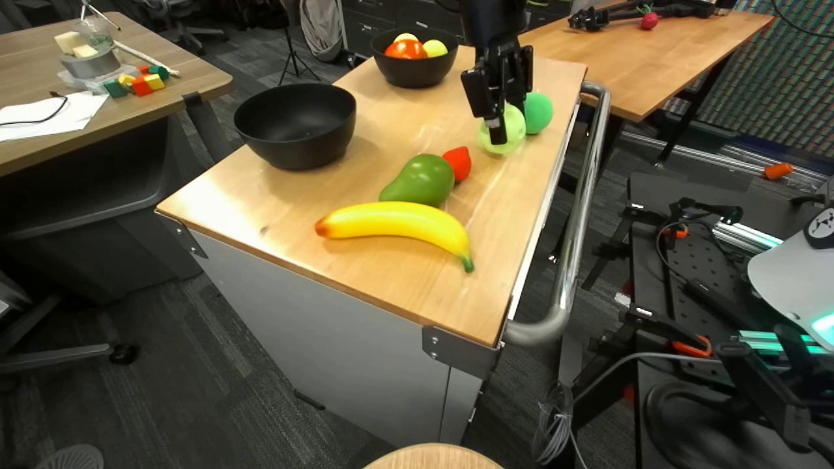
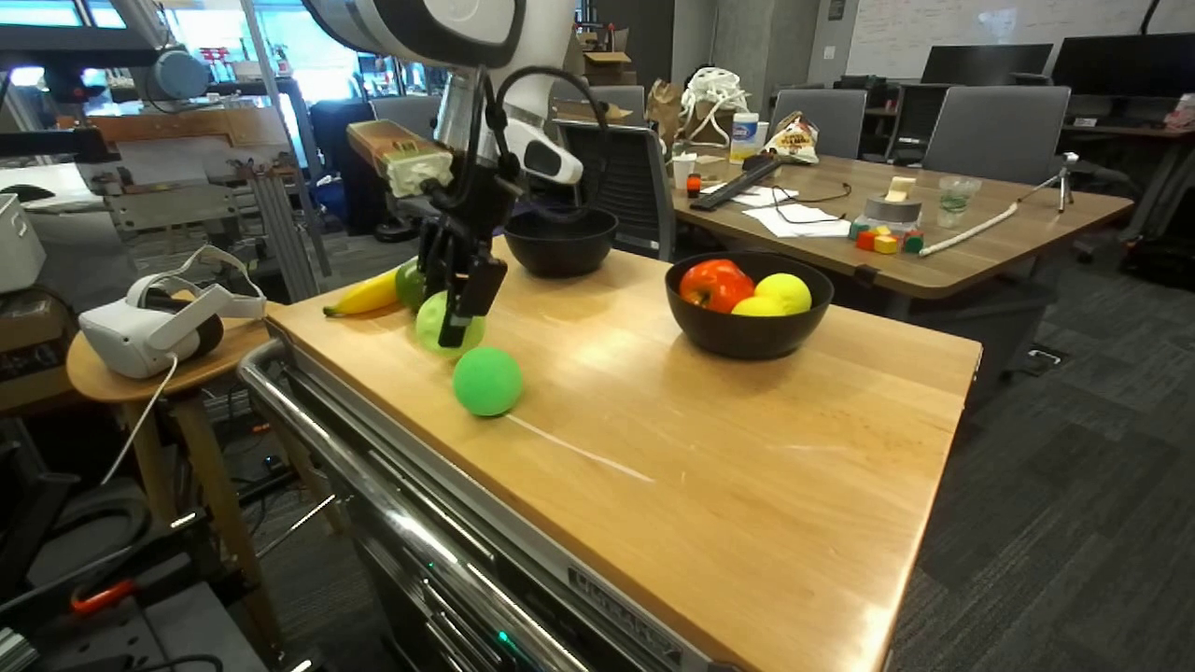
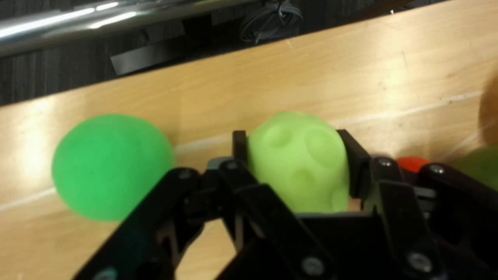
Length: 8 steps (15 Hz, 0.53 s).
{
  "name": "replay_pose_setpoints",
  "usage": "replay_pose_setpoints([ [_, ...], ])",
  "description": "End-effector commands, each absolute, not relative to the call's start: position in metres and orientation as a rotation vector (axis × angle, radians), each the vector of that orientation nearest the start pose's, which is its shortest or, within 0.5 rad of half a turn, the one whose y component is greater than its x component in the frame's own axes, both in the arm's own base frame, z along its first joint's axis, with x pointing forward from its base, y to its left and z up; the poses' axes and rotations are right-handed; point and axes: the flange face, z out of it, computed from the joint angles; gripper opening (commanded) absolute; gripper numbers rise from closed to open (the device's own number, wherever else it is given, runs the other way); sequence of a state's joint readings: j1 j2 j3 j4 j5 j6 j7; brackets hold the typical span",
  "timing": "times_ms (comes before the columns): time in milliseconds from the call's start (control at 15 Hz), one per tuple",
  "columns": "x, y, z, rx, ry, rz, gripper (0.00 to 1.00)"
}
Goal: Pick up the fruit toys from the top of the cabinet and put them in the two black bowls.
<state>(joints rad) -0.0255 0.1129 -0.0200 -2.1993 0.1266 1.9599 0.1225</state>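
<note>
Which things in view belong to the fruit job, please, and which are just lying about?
Job: banana, green pear-shaped toy, red toy, pale green ball, bright green ball, fruits in a bowl, black bowls, cabinet.
Lying about: headset, coloured blocks, tape roll.

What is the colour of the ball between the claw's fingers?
The ball is light yellow-green, with round dimples; it shows best in the wrist view.

From roughly opposite ends, both exterior views are overlooking the same cabinet top (image 1: 352, 264); the wrist view is facing down, near the yellow-green ball (image 3: 299, 163).
</note>
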Motion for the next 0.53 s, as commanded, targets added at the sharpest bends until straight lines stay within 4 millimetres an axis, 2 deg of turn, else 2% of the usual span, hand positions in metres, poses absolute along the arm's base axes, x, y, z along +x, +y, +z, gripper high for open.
replay_pose_setpoints([
  [0,0.515,0.017,0.39,-3.138,0.193,0.371,0.27],
  [200,0.545,0.052,0.447,-3.253,-0.001,0.204,0.24],
  [333,0.574,0.067,0.464,-3.288,-0.138,0.036,0.19],
  [467,0.606,0.071,0.469,-3.289,-0.241,-0.145,0.16],
])
